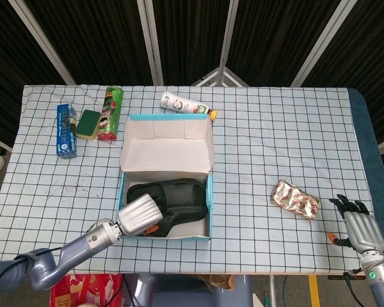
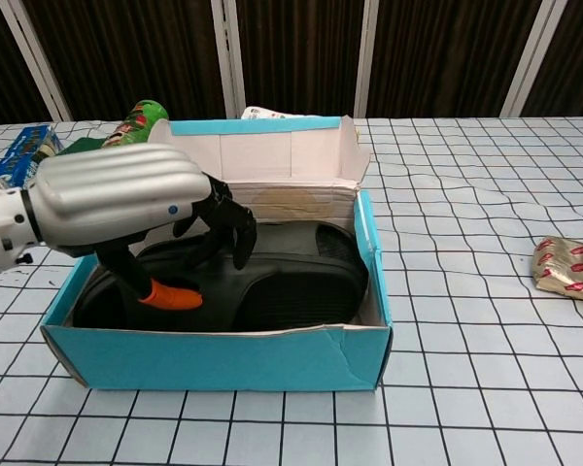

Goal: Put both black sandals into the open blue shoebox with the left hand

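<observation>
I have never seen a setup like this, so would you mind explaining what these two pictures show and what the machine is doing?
This is a two-armed robot with human-like hands, steered remotely by a person. One picture looks down from its head, the other looks forward from its chest. On the checked table stands an open blue shoebox with black sandals inside. The left hand reaches into the box, its dark fingers curled over the sandals; whether it grips or only presses them is unclear. The right hand rests idle at the table's edge, fingers apart, holding nothing. Also on the table: a green can, a blue packet, a white bottle and a shiny wrapper.
</observation>
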`<state>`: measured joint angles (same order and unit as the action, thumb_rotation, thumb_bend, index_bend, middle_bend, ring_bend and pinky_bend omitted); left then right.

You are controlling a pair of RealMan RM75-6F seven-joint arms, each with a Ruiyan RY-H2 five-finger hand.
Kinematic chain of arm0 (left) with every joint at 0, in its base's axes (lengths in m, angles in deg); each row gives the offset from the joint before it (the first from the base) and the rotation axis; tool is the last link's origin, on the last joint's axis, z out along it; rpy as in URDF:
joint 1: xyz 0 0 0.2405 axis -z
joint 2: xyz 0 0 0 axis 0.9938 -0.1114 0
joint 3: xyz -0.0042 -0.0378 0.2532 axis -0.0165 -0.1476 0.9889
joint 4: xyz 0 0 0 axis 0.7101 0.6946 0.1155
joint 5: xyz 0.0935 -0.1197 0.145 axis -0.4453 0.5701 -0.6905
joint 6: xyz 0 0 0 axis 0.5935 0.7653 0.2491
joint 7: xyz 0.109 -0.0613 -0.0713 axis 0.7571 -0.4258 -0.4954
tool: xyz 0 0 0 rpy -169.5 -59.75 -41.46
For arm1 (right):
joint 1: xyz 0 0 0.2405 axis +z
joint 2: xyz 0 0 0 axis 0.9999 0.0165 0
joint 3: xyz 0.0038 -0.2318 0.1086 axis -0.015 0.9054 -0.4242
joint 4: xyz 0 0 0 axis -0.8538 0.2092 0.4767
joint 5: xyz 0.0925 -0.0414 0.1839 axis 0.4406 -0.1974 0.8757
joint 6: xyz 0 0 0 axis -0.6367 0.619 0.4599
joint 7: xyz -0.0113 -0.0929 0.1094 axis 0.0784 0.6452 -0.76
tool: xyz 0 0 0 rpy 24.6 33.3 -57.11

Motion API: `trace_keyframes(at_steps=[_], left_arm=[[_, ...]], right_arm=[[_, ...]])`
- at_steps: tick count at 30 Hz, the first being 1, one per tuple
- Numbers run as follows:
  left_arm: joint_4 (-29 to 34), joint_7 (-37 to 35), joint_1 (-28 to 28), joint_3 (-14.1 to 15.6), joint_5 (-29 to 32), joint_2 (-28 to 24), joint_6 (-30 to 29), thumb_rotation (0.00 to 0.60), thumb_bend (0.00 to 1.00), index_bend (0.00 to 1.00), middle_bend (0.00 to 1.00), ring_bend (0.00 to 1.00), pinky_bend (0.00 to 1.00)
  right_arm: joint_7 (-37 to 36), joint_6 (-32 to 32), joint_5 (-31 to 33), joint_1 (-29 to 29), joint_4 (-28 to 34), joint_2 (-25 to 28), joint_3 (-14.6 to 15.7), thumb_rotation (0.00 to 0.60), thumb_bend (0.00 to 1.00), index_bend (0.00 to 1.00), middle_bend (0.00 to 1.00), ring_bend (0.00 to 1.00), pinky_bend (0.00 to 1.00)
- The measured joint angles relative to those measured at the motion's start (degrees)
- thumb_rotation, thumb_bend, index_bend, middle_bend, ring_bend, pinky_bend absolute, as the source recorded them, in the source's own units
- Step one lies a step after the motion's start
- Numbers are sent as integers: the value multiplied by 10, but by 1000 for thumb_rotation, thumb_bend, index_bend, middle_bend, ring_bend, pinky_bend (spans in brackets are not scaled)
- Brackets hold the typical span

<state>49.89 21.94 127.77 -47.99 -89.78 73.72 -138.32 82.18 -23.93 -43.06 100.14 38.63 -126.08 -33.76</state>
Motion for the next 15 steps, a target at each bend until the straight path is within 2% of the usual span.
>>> trace_keyframes(at_steps=[15], left_arm=[[-30,11,-11,12,10,23,21,600,348,461,679,411,566]], right_arm=[[2,-1,5,-1,0,0,-1,600,291,163,85,158,72]])
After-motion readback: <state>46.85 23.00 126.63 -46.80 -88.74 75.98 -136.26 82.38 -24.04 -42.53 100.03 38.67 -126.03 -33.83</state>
